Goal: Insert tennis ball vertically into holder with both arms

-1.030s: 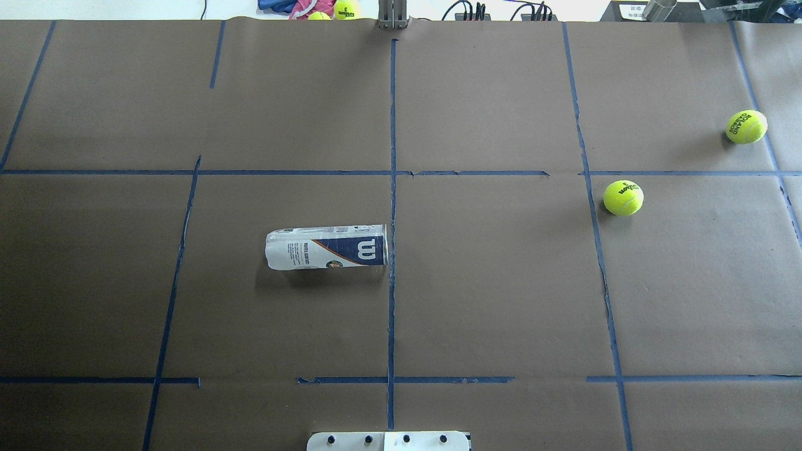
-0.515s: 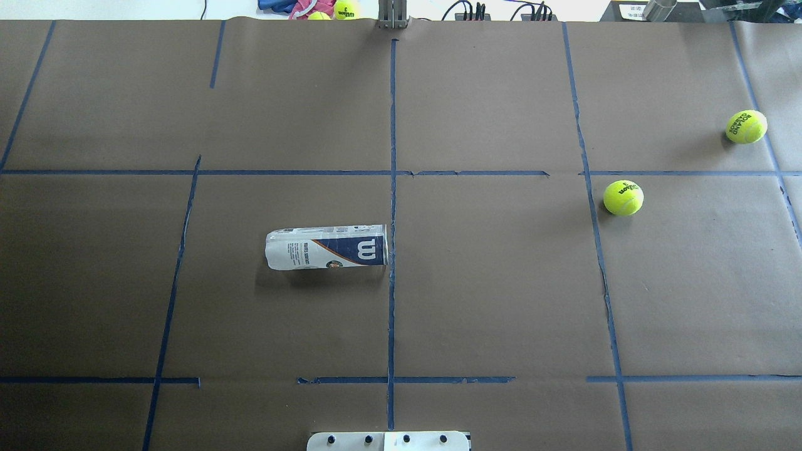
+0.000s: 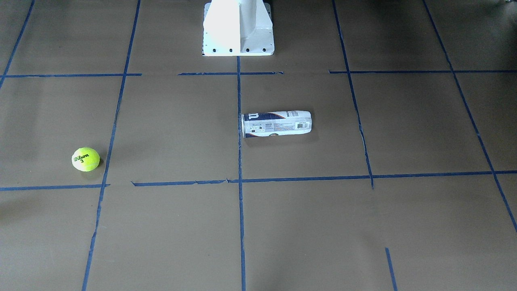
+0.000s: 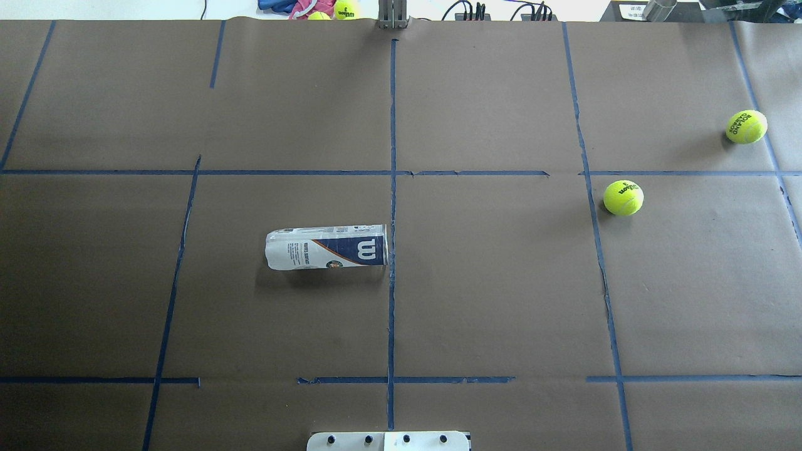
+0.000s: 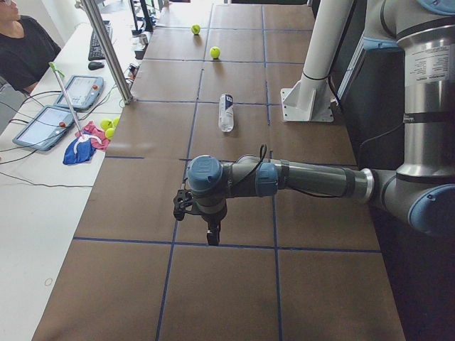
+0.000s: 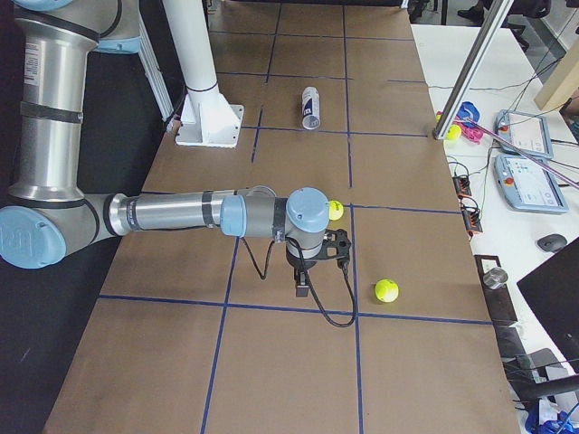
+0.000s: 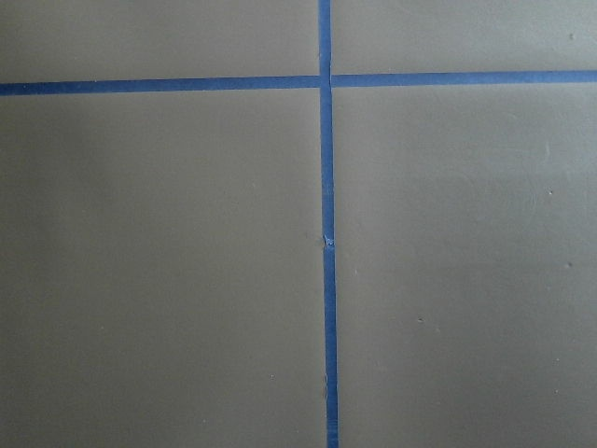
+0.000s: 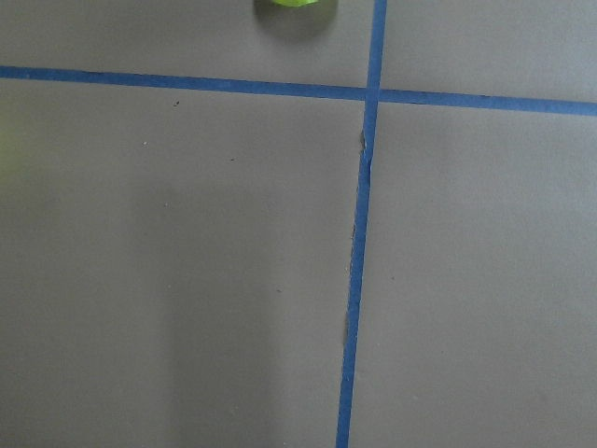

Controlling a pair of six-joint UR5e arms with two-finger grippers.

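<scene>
Plastic holder (image 4: 327, 247) lies sideways and could roll when nudged; both left gripper (image 5: 211, 236) and right gripper (image 6: 301, 288) are open.

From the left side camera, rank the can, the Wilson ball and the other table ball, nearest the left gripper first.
From the left gripper:
1. holder, lying mid-table
2. tennis ball, beyond it
3. second ball, far end
</scene>
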